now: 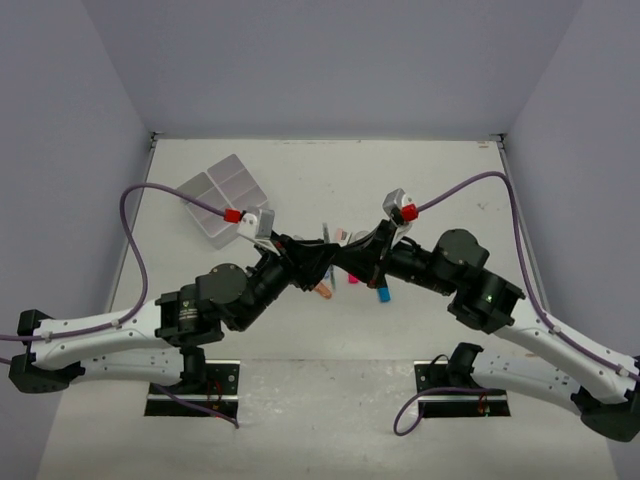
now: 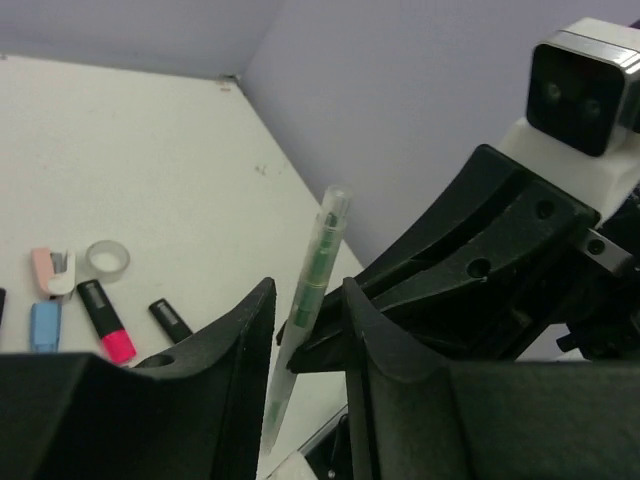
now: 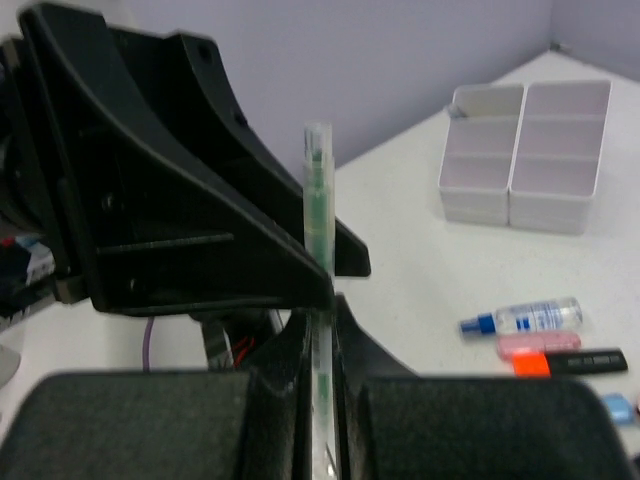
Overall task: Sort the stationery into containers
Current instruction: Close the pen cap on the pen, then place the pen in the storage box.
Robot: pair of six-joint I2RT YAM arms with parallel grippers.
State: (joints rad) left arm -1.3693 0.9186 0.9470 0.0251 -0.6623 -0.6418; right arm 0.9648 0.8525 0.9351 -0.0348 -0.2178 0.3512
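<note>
Closest in, your two grippers meet at one clear green pen (image 2: 318, 255): the right gripper (image 3: 320, 335) pinches it narrowly, the left gripper (image 2: 308, 297) stands parted around it. Beyond lie one pink highlighter (image 2: 106, 325), one blue highlighter (image 2: 45, 326), one tape roll (image 2: 107, 260). Farthest sits one white tray (image 3: 478, 205). From above, your arms (image 1: 250, 288) partly hide the loose pieces (image 1: 324, 291).
</note>
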